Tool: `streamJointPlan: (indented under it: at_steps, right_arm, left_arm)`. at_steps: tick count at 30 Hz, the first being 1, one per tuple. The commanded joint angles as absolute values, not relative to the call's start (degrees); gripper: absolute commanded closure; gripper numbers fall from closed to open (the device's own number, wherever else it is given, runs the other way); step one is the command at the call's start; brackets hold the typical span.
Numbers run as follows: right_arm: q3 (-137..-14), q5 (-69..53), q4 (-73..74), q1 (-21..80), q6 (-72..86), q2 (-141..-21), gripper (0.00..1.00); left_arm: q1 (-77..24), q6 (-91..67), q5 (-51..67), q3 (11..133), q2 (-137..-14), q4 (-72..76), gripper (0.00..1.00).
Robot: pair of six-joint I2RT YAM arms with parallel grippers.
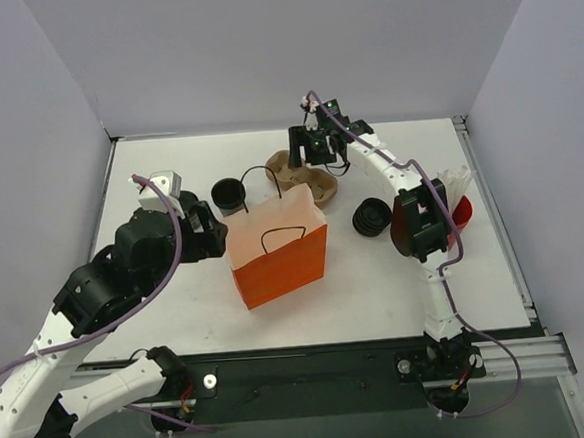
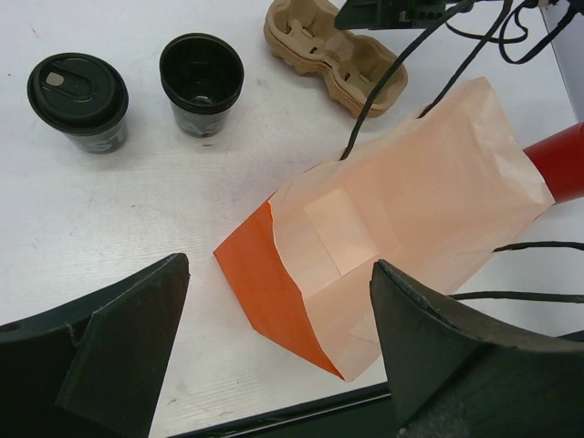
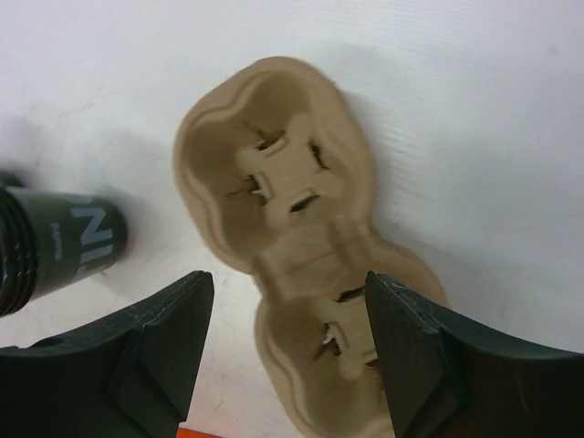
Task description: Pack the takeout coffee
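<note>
Upright on the white table (image 1: 377, 283), lid on, well apart from both claws: the takeout coffee (image 2: 78, 96), just left of a lidless black cup (image 2: 202, 82), both to the far left of the orange bag (image 1: 277, 250). Hovering at the bag's left side, fingers spread wide with nothing gripped: the left gripper (image 2: 278, 274). Farther right, above a brown 2-cup carrier (image 3: 274, 182), jaws apart on either side of its narrow waist, not clamped: the right gripper (image 3: 285, 283). Right of the bag, near the right arm: 1 stack of black lids (image 1: 372, 216).
</note>
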State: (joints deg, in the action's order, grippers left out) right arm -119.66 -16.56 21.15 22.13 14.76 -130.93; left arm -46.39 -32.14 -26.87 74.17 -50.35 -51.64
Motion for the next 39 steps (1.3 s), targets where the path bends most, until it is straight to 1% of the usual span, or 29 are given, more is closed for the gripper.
streamJointPlan:
  at_steps: [1,7,14,20,30,39]
  right_arm:
    - [-118.9,-21.8,18.5,22.9,3.3,-128.4,0.31]
    - [-117.6,-24.5,17.9,22.2,-3.0,-128.8,0.34]
    - [-115.6,-27.2,18.0,22.1,-6.8,-129.0,0.36]
    - [-115.4,-31.0,17.7,22.1,-9.2,-129.2,0.37]
    - [-117.0,-29.2,16.4,22.0,-8.0,-131.5,0.43]
    - [-117.3,-26.1,16.3,22.9,-8.9,-133.5,0.44]
  left_arm:
    - [-46.1,-29.4,-25.4,76.0,-47.6,-52.2,0.10]
    - [-46.1,-28.6,-23.0,76.9,-46.1,-52.7,0.10]
    - [-46.1,-28.3,-23.2,79.9,-49.0,-53.3,0.11]
    - [-46.1,-30.2,-22.4,79.9,-49.7,-53.5,0.11]
    - [-46.1,-32.2,-23.7,79.6,-49.5,-52.6,0.11]
    - [-46.1,-31.6,-24.5,80.3,-49.2,-52.7,0.11]
